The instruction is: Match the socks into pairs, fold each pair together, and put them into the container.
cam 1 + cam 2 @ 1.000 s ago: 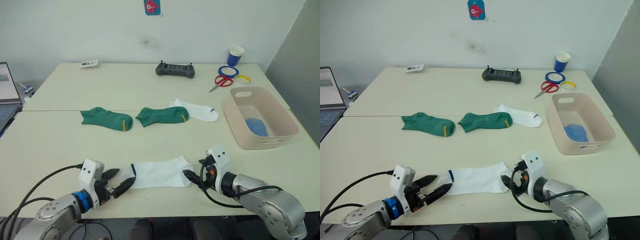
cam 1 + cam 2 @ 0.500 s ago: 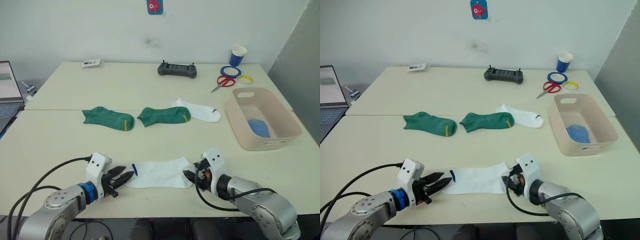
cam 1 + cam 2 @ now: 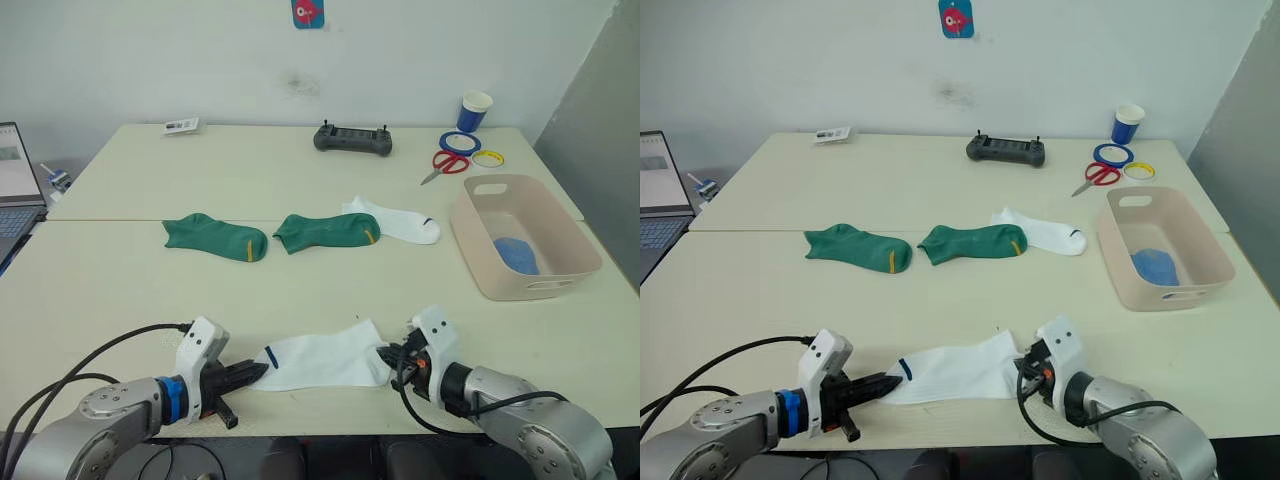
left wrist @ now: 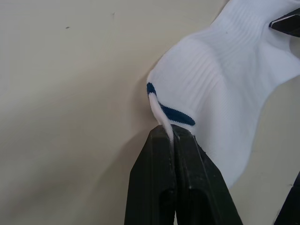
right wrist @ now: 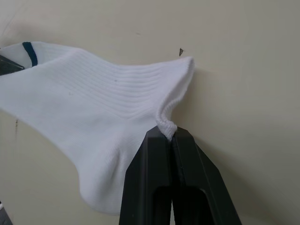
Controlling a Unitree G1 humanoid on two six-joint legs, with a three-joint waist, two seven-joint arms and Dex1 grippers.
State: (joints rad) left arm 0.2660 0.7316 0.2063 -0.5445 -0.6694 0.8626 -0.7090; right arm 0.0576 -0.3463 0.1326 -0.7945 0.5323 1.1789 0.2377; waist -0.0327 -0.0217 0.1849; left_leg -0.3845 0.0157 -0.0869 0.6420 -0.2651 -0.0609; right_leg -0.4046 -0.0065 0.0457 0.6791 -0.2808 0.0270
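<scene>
Claws (image 4: 171, 133) (image 5: 171, 136) pinching white sock (image 3: 320, 360) ends

No legible text — none anywhere.

I count two dark green socks (image 3: 215, 236) (image 3: 326, 232) near the middle of the desk (image 3: 300, 180), two white socks (image 3: 395, 222) (image 3: 325, 360), one of them at the near edge, and one blue bundle (image 3: 517, 255) in the single container (image 3: 480, 262). Toward the far right corner I see one paper cup (image 3: 475, 111), one pair of scissors (image 3: 445, 165) and two tape rings (image 3: 457, 143) (image 3: 487, 158). One controller (image 3: 352, 139) sits by the far edge.
</scene>
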